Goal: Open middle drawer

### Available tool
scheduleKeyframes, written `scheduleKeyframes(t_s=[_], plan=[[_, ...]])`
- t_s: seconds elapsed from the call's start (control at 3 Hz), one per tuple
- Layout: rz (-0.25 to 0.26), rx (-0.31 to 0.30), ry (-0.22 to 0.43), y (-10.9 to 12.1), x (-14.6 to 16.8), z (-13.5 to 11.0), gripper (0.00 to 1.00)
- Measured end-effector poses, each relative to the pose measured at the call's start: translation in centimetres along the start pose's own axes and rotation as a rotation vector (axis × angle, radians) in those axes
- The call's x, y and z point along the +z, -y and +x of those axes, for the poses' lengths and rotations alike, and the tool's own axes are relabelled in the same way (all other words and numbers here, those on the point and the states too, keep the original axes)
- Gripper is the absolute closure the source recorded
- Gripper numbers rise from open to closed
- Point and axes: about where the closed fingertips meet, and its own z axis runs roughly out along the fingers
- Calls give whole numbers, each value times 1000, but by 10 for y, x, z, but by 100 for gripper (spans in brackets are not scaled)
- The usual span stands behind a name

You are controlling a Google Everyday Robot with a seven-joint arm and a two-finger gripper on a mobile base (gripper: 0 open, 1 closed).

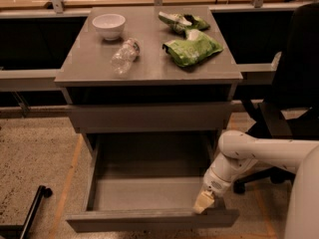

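The middle drawer (149, 219) of the grey cabinet stands pulled far out toward me, showing its grey inside (149, 190). Its flat handleless front panel is nearest the camera. My gripper (202, 203), with a cream tip on a white arm coming from the right, sits at the top edge of that front panel near its right end, touching it. The drawer above (149, 116) has its front nearly flush with the cabinet. Any drawer below is hidden under the open one.
On the cabinet top (89, 59) lie a white bowl (108, 25), a clear plastic bottle on its side (123, 57) and two green snack bags (192, 49). A black office chair (294, 98) stands at the right. A black caster leg (35, 203) is on the floor at the left.
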Motion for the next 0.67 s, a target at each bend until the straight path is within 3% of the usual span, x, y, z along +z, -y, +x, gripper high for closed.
scheduleKeyframes(t_s=[0.33, 0.67], plan=[[60, -70, -7, -10, -15, -17, 32], [153, -159, 3, -14, -35, -38, 9]])
